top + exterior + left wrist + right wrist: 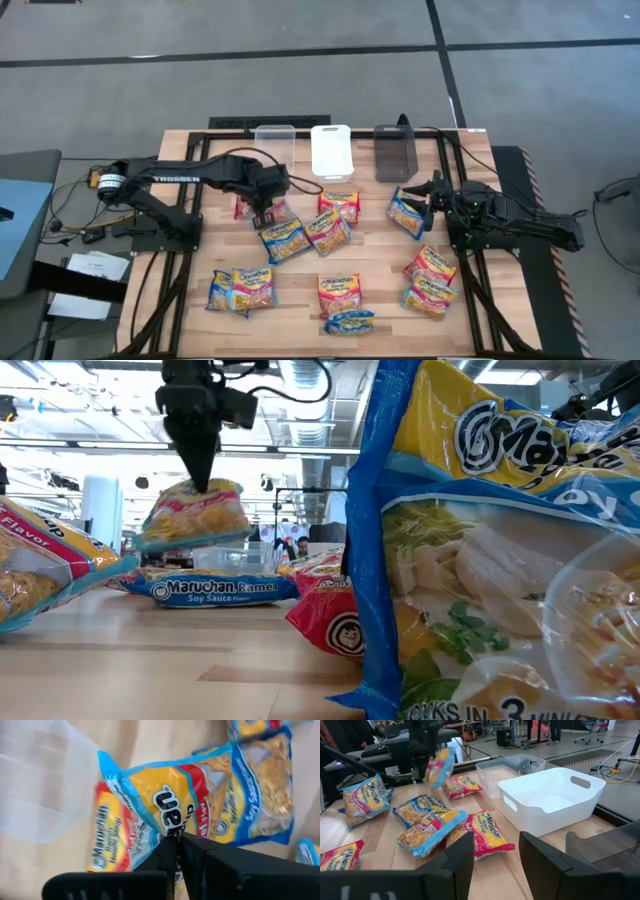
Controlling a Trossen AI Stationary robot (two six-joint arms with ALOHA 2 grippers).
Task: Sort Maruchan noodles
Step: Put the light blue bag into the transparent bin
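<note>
Several Maruchan noodle packets lie flat on the wooden table (300, 270), among them a soy sauce one (215, 588) and a pair (305, 235) at mid table. My left gripper (265, 205) hangs over the table's far left part, shut on one yellow packet with blue edges and a red band (165, 790), which is lifted above the others (195, 510). A red-accented packet (107, 840) lies right under it. My right gripper (420, 195) waits open at the right, beside a blue-edged packet (407, 212), with nothing between its fingers. My left gripper pinches the packet's crinkly wrapper (172, 831) between its two fingers, close to one edge. The fingers (200, 465) come from above, pointing steeply down. The packet hangs tilted below them, clear of the table and of the packets under it.
Three bins stand in a row at the far edge: clear (274, 140), white (332, 150), grey (394, 152). More packets lie near the front edge (340, 293) and front right (430, 280). One packet (480, 540) stands close before the low camera and hides the right side.
</note>
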